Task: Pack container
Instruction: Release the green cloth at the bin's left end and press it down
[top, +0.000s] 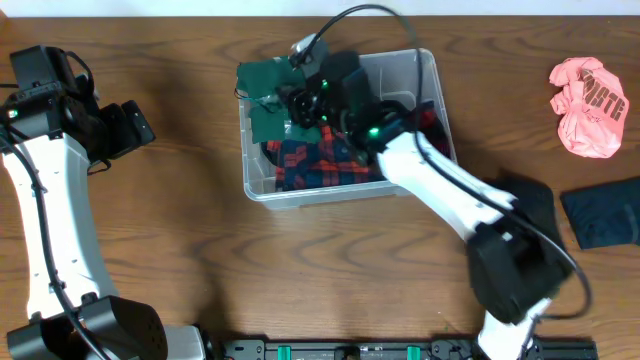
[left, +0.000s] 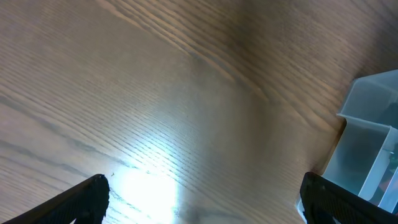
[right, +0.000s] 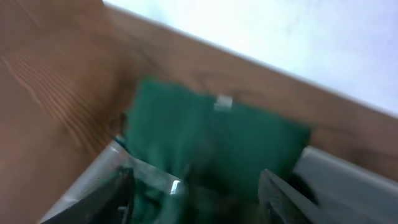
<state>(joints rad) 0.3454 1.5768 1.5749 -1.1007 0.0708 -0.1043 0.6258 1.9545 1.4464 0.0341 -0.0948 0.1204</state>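
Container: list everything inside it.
Inside the container: a green cloth draped over its rim, and a red-navy plaid cloth. The right arm hides the rest.

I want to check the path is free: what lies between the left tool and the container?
Only bare wooden table lies between the left tool and the container, as the overhead view shows.

Left tool (left: 204, 186) wide agape; right arm (top: 440, 185) outstretched, right tool (right: 196, 180) agape too.
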